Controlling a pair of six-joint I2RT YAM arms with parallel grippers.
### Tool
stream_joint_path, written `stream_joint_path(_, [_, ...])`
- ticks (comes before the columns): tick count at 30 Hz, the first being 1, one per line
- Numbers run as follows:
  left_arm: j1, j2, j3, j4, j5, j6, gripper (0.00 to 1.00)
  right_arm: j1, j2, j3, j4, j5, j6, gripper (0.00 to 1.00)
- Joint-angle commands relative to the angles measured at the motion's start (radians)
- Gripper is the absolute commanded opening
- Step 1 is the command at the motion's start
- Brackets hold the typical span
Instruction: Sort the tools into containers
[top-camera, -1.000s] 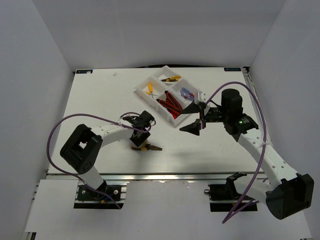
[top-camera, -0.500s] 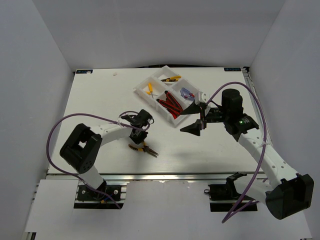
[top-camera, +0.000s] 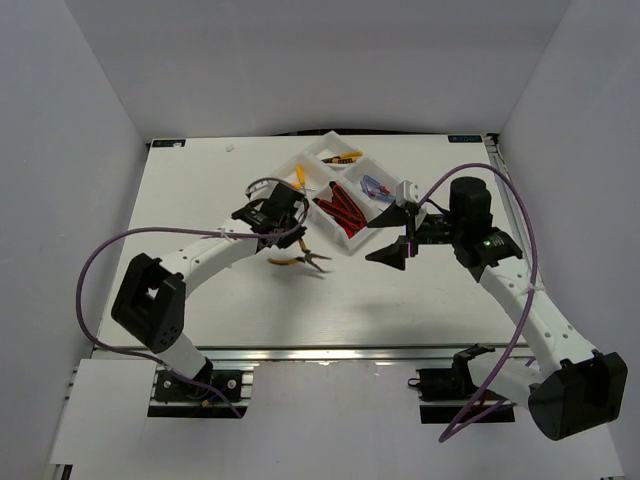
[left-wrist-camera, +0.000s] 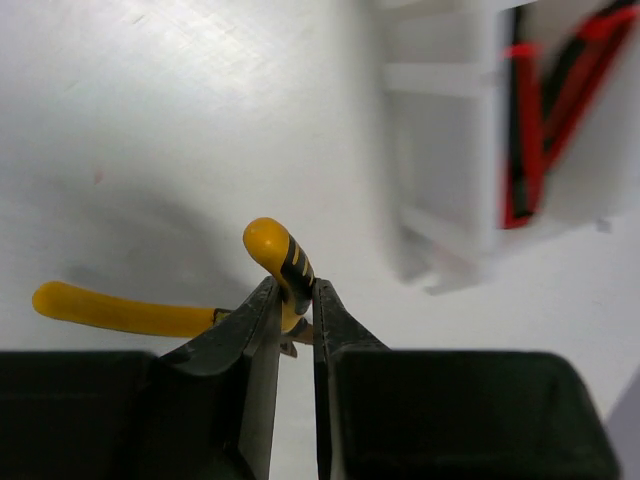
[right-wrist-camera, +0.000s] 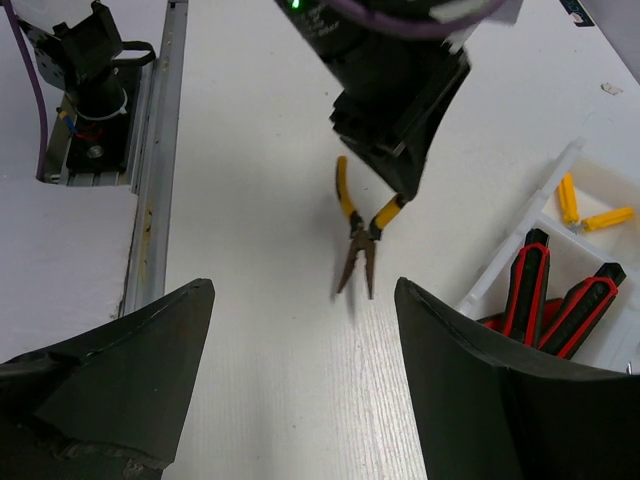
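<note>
We found the left end effector (left-wrist-camera: 295, 300) gripping the yellow-handled pliers (top-camera: 300, 261), nose rightward, white tray (top-camera: 300, 158) just beyond; right end effector (right-wrist-camera: 305, 290) stood open.

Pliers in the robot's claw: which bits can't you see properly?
Left wrist view: the pliers' metal nose is hidden behind the left gripper's black fingers.
Left wrist view: the tray is blurred and cut off by the top edge.
Top view: the blue things in the tray are too small to name.
Right wrist view: the tray runs off the right edge.
</note>
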Motion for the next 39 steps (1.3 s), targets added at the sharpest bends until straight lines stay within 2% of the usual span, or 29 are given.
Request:
stream_joint_path(1, [0.021, -0.092, 0.093, 0.140, 0.020, 0.128, 0.00, -0.018, -0.026, 0.051, -0.020, -0.017, -0.019, 0.80])
stream_joint_path(8, [0.097, -0.040, 0.189, 0.440, 0.225, 0.203, 0.00, -0.052, -0.030, 0.070, -0.046, -0.019, -0.027, 0.79])
stream_joint_path(11, [0.145, 0.035, 0.264, 0.645, 0.333, 0.211, 0.00, -0.065, -0.029, 0.071, -0.048, -0.023, -0.027, 0.79])
stream_joint_path(13, [0.177, 0.117, 0.325, 0.699, 0.399, 0.236, 0.00, -0.073, -0.026, 0.070, -0.048, -0.026, -0.027, 0.79])
stream_joint_path(16, [0.209, 0.264, 0.509, 0.730, 0.455, 0.292, 0.00, -0.082, -0.024, 0.068, -0.046, -0.031, -0.024, 0.79])
stream_joint_path(17, [0.221, 0.305, 0.619, 0.733, 0.475, 0.311, 0.00, -0.084, -0.022, 0.067, -0.046, -0.033, -0.022, 0.79])
stream_joint_path(19, [0.232, 0.440, 0.725, 0.755, 0.566, 0.322, 0.00, -0.088, -0.016, 0.067, -0.046, -0.036, -0.022, 0.79])
stream_joint_path(20, [0.241, 0.485, 0.824, 0.791, 0.603, 0.322, 0.00, -0.090, -0.015, 0.067, -0.045, -0.039, -0.022, 0.79])
stream_joint_path(22, [0.248, 0.598, 0.905, 0.825, 0.678, 0.315, 0.00, -0.093, -0.009, 0.065, -0.045, -0.040, -0.022, 0.79])
stream_joint_path(24, [0.263, 0.632, 0.908, 0.952, 0.695, 0.283, 0.00, -0.095, -0.003, 0.064, -0.043, -0.042, -0.022, 0.78])
stream_joint_path(30, [0.297, 0.746, 0.953, 1.075, 0.704, 0.202, 0.00, -0.105, 0.014, 0.064, -0.043, -0.040, -0.025, 0.78])
stream_joint_path(39, [0.301, 0.786, 0.937, 1.010, 0.674, 0.239, 0.00, -0.121, 0.020, 0.064, -0.042, -0.046, -0.025, 0.78])
